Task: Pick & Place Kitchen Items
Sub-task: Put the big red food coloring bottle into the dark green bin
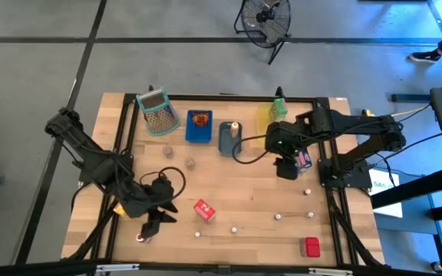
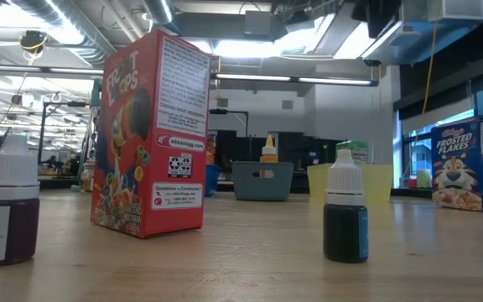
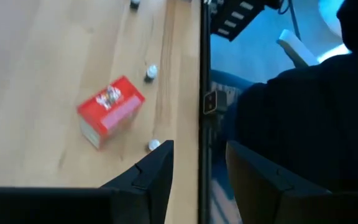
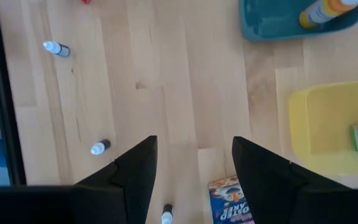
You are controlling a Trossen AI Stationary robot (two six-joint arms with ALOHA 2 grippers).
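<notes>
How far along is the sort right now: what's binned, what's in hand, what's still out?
Binned: an orange item in the blue tray, a bottle in the grey tray, a green carton in the yellow tray. In hand: nothing visible; the left gripper is near the front edge, the right gripper mid-table, open. Left: red carton, Frosted Flakes box, several small bottles.

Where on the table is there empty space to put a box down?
Bare wood lies between the red carton and the right gripper. The back edge is crowded: mesh basket, blue tray, grey tray, yellow tray.
</notes>
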